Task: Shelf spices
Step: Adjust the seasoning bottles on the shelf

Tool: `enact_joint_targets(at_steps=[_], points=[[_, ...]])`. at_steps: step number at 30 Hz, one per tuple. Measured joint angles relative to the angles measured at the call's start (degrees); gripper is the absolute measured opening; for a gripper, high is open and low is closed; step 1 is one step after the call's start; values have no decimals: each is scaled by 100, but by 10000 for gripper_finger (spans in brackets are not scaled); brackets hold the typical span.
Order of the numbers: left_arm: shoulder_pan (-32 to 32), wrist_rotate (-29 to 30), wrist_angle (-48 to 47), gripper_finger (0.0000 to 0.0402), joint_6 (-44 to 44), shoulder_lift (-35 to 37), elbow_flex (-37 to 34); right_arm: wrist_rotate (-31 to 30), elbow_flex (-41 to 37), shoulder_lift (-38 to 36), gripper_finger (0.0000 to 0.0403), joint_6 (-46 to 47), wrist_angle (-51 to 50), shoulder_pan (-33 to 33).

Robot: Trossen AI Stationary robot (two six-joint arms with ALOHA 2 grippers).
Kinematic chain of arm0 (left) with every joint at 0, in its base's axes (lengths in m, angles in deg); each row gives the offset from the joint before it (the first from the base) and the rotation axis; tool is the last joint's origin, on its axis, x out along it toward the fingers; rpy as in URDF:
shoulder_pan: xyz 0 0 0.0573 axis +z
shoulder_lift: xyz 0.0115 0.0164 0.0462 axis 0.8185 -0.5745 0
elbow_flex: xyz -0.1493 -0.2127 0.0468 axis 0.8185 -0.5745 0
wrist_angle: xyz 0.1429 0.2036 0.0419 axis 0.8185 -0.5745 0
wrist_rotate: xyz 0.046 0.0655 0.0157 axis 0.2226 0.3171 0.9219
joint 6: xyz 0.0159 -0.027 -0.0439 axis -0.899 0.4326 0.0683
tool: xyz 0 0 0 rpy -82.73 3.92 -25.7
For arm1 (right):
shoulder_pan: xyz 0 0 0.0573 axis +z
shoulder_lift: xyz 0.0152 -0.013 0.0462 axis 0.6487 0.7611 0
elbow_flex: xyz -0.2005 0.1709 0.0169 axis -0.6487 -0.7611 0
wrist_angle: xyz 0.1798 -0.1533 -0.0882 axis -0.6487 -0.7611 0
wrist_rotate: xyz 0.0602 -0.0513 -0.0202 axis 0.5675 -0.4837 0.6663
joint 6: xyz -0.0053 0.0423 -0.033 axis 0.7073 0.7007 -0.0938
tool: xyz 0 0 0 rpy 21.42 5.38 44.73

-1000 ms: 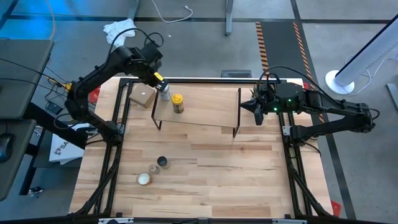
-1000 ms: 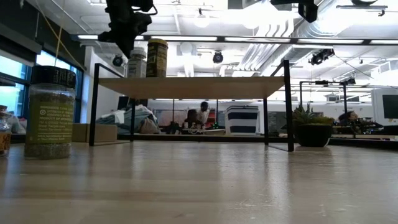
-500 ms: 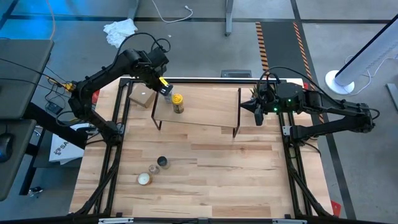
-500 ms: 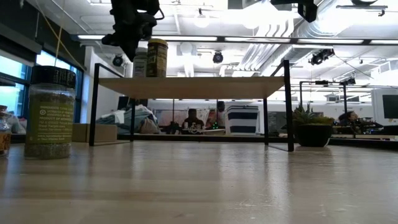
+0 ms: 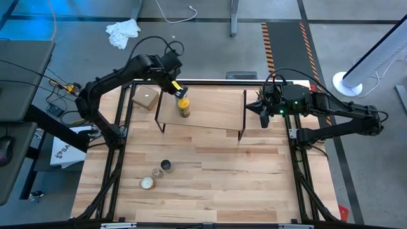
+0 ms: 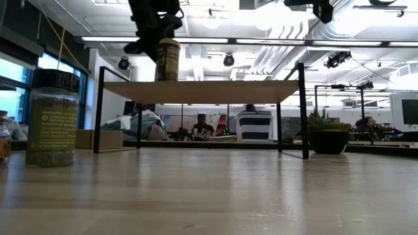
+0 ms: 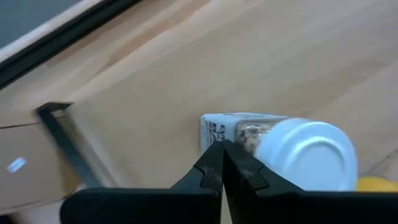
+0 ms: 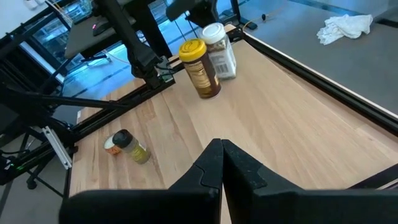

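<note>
The shelf (image 5: pixel 210 113) stands at the table's far middle. On its left end the yellow jar (image 5: pixel 183 105) stands upright, with the white-capped jar (image 8: pixel 219 51) close beside it on its far left side. My left gripper (image 5: pixel 177 88) is shut and points steeply down, its tips right at the white-capped jar (image 7: pixel 292 152); from above it hides that jar. My right gripper (image 5: pixel 262 113) hovers shut past the shelf's right end. A black-capped jar (image 5: pixel 166 166) and two more jars (image 5: pixel 148 182) rest on the tabletop, near left. My left gripper's shut fingertips (image 7: pixel 222 152) show right beside the white-capped jar's labelled side (image 7: pixel 214 132), coming from above and slanting down. Whether they touch the jar I cannot tell. The jar stands on the shelf top next to the yellow jar.
A small cardboard box (image 5: pixel 145 98) lies on the table just left of the shelf. A potted plant (image 6: pixel 326 138) stands by the shelf's right end. The shelf top right of the yellow jar is bare wood (image 5: pixel 216 108).
My left gripper has moved toward the table's right, along the shelf's left end toward the yellow jar, sinking a little and staying shut. In the low view the yellow jar now hides the white-capped jar, which earlier showed left of the yellow jar.
</note>
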Motion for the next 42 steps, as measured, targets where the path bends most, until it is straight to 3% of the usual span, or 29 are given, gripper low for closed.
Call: enact_joint_targets(at_steps=[7, 12, 15, 19, 26, 32, 37, 42], points=[[-131, -29, 495, 0, -55, -183, 30, 2, 0, 0, 0, 42, 1, 0], [16, 184, 388, 0, -289, -152, 494, 2, 0, 0, 0, 42, 0, 0], [22, 9, 393, 0, -513, -151, 840, 2, 0, 0, 0, 42, 0, 0], [-373, -544, 481, 0, -1271, -151, 1380, 3, 0, 0, 0, 44, 2, 0], [-1640, -584, 434, 0, -3231, -142, 1843, 4, 0, 0, 0, 46, 0, 0], [-2193, 492, 461, 0, -4068, -458, 1698, -22, 0, 0, 0, 110, 0, 0], [-2164, 524, 475, 0, -4074, -958, 1698, -25, 0, 0, 0, 136, 2, 0], [-2186, 460, -168, 0, -3899, -1297, 1768, -26, 0, 0, 0, 136, 0, 0]])
